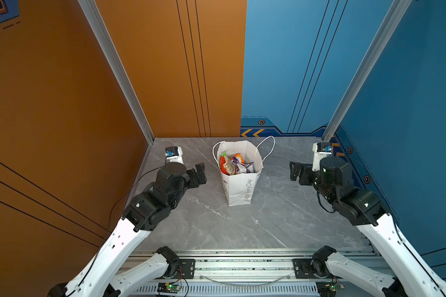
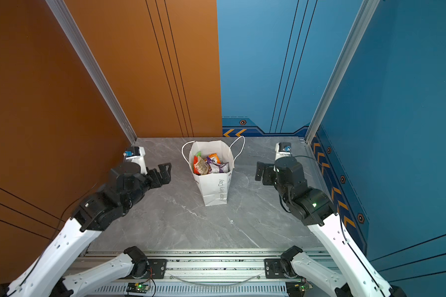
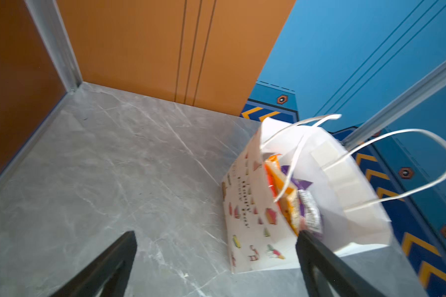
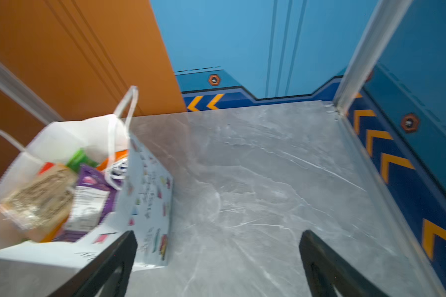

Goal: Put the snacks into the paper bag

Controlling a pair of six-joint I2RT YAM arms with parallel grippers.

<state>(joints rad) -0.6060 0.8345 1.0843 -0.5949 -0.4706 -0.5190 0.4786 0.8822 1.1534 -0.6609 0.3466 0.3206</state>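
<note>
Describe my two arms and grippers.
The left arm and right arm have white link shells with black joints. The left gripper and right gripper are black. A black cable loops beside the right wrist, and a green light glows on that arm.

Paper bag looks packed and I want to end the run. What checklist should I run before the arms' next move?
1. Paper bag stands upright on the table: ok.
2. Snacks sit inside the bag: ok.
3. Left gripper open, empty, apart from the bag: ok.
4. Right gripper open, empty, apart from the bag: ok.
5. Cord handles free of both grippers: ok.
6. No packet hidden behind the bag: cannot tell.
</note>
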